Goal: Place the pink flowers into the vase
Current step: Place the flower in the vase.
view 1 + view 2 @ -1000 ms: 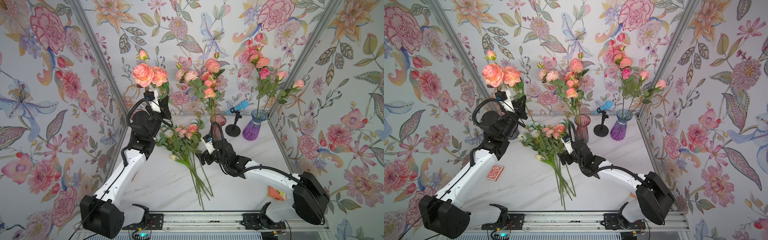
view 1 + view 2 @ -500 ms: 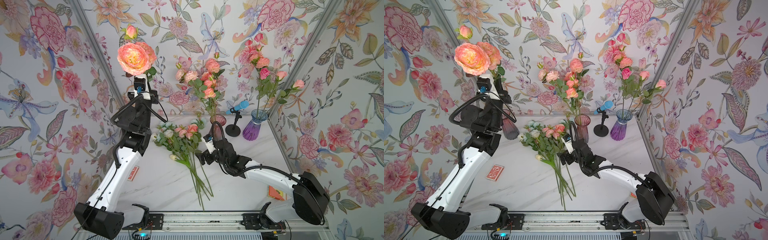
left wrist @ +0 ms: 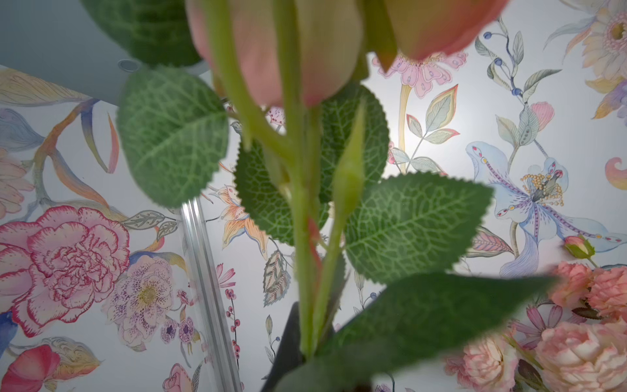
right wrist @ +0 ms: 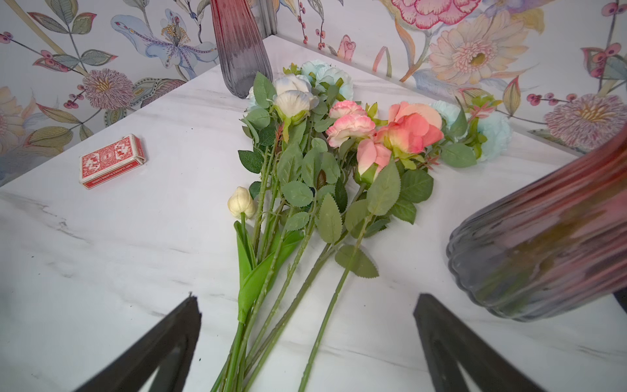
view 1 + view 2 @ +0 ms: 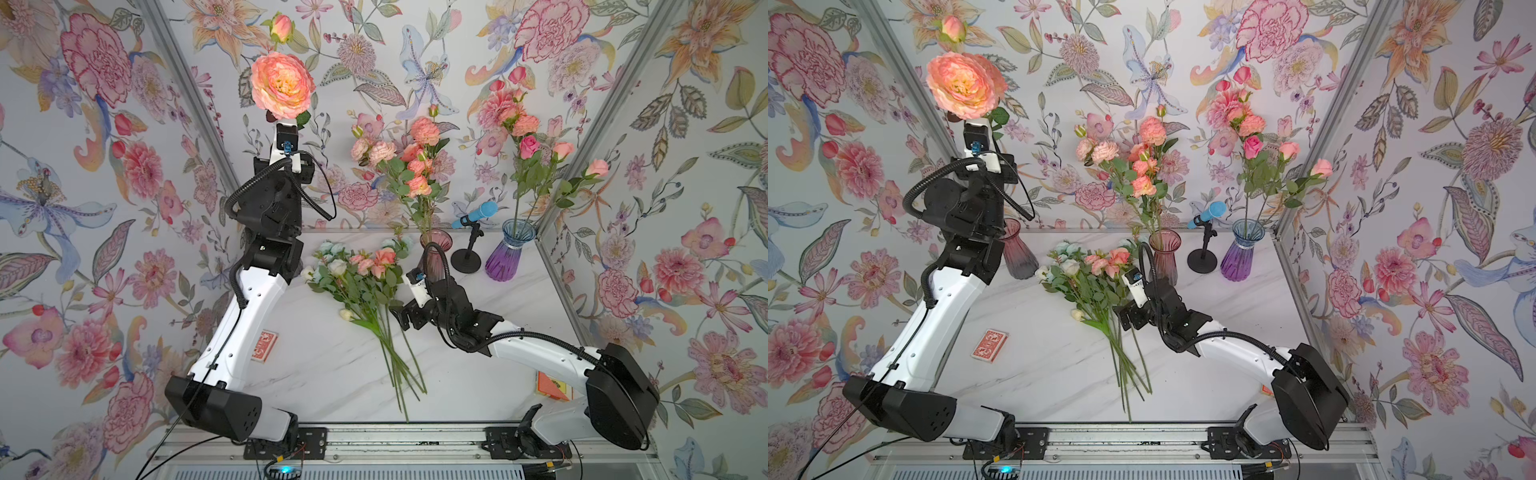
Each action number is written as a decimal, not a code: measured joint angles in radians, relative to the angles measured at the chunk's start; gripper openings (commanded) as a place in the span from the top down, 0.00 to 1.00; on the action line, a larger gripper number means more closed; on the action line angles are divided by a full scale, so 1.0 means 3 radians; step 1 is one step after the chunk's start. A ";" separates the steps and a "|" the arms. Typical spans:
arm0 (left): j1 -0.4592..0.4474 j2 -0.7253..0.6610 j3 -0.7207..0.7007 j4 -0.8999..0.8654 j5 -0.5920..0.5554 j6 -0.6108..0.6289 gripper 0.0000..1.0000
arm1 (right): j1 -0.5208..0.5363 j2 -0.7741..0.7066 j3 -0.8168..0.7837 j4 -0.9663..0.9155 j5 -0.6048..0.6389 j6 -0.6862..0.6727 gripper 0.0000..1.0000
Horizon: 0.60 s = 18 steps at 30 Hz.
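A small booth is lined with flowered wallpaper (image 5: 83, 166) around a white marble-look table (image 5: 332, 374).

The left arm reaches up high. The left gripper (image 3: 306, 351) is clamped tight on the green stem of a pink flower spray (image 5: 282, 85). The spray has two large peach-pink blooms, a closed bud (image 5: 281, 27) above them, and toothed leaves lower down. It stands upright in the air, well above the table and clear of every vase. Behind that arm, at the back left of the table, stands a smoky pink vase (image 5: 1017, 253), partly hidden by the arm.

The right gripper (image 4: 307, 298) hovers low over the table with its jaws spread wide, gripping nothing. A loose bunch (image 5: 365, 291) lies flat on the table, and its stems run under the gap between the jaws. The bunch mixes pink and coral flowers (image 4: 400, 132) with pale blue and white flowers (image 4: 295, 91).

At the back, a middle vase (image 5: 1167, 257) just beside the right wrist holds ruffled pink blooms (image 5: 424, 131). Farther right, a purple vase (image 5: 505, 257) holds pink roses (image 5: 528, 145). A blue toy microphone (image 5: 478, 212) on a black stand sits between those two vases.

A red card deck (image 5: 989, 345) lies near the left arm. An orange box (image 5: 552, 386) shows partly behind the right arm's base.
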 measured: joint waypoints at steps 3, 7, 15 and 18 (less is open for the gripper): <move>0.0094 0.0079 0.0034 -0.0058 -0.0004 -0.0079 1.00 | -0.0018 0.0000 -0.0014 0.0023 -0.0022 0.0013 0.00; 0.0201 0.0137 0.0061 -0.0086 -0.0005 -0.0164 1.00 | -0.0043 0.0004 -0.0047 0.0052 -0.0055 0.0038 0.01; 0.0266 0.0221 0.0173 -0.0094 0.0052 -0.0301 1.00 | -0.0092 0.0122 -0.0060 0.0150 -0.0139 0.0078 0.00; 0.0296 0.0233 0.0184 -0.0095 0.0062 -0.0357 1.00 | -0.0109 0.0158 -0.0060 0.0158 -0.0159 0.0086 0.00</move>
